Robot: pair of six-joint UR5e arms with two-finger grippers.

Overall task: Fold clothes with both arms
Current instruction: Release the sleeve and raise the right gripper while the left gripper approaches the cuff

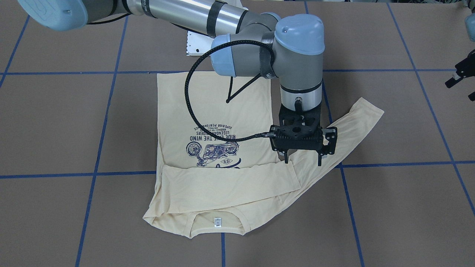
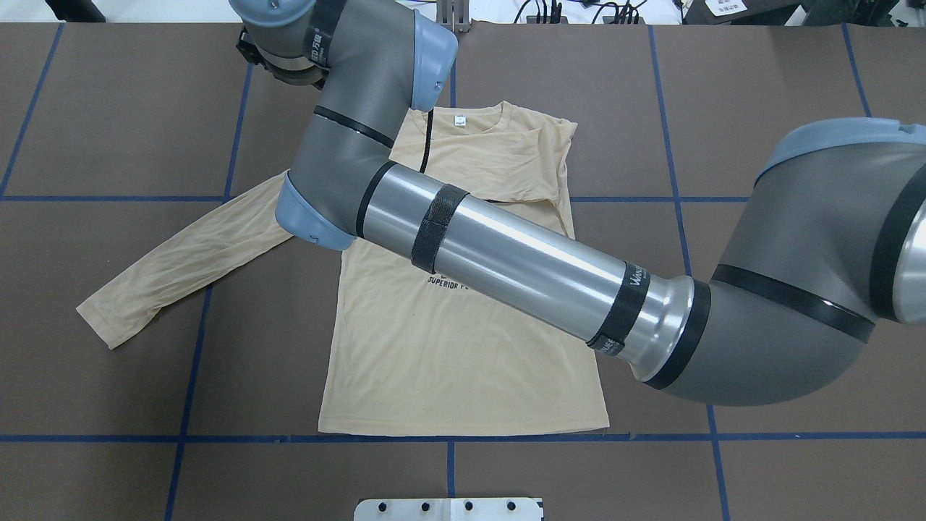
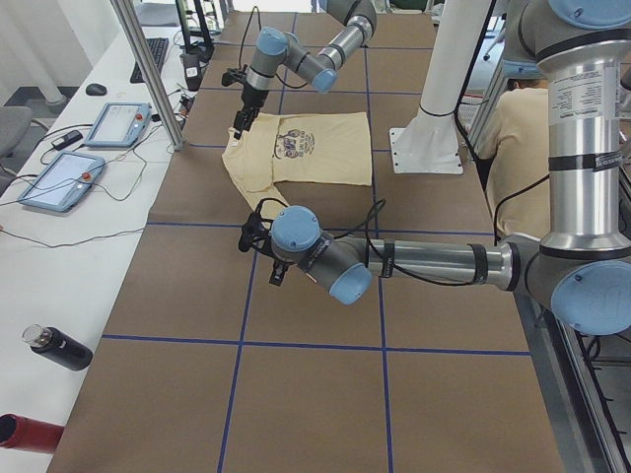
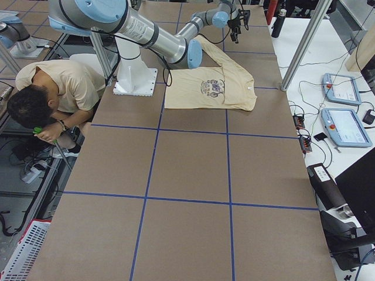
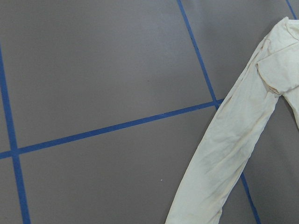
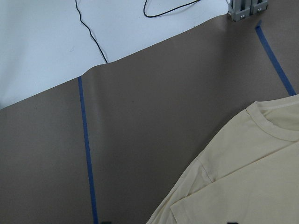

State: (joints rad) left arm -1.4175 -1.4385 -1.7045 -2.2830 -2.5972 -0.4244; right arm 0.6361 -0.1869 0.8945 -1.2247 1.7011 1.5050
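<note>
The cream-yellow T-shirt [image 1: 215,107] lies flat with its print side up, its neck label [image 1: 218,221] toward the operators' side. One sleeve [image 1: 230,181] is folded across the chest. The other sleeve [image 1: 356,126] lies stretched out over the table and also shows in the left wrist view [image 5: 233,140]. My right arm reaches across the shirt. Its gripper [image 1: 303,160] is open, with nothing between the fingers, and hangs high above the base of the stretched sleeve. In the overhead view the wrist [image 2: 289,51] hides it. My left gripper [image 1: 460,91] is off the shirt at the view's edge, fingers apart and empty.
The white base plate [image 2: 448,509] sits behind the shirt's hem. Blue tape lines [image 1: 111,173] cross the brown table. A person [image 4: 53,88] crouches beside the pedestal. Tablets [image 3: 118,123] and bottles [image 3: 59,347] lie on the white side bench.
</note>
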